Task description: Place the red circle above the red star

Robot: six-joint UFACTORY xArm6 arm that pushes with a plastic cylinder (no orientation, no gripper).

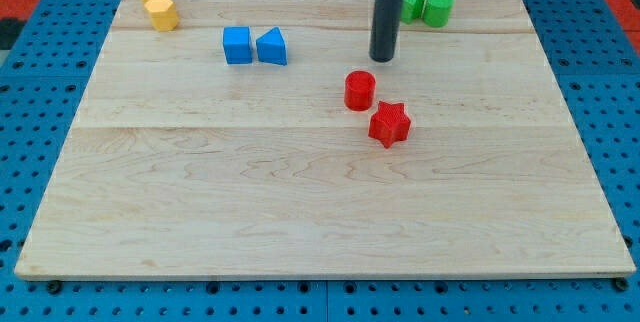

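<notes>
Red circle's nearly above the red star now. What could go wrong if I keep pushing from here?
1. My tip sits toward the view's top of the red circle, slightly right. A push from there would likely drive the circle down-left, away from its spot above the red star.
2. Circle and star look almost touching, so a nudge may shift the star too.
3. A rightward sweep near the top risks clipping the green blocks.

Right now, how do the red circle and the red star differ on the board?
The red circle is a round, smooth-sided cylinder; the red star has pointed arms. The red circle lies toward the view's top and left of the red star, nearer my tip. Both are red, similar in size, and sit close together on the wooden board.
</notes>
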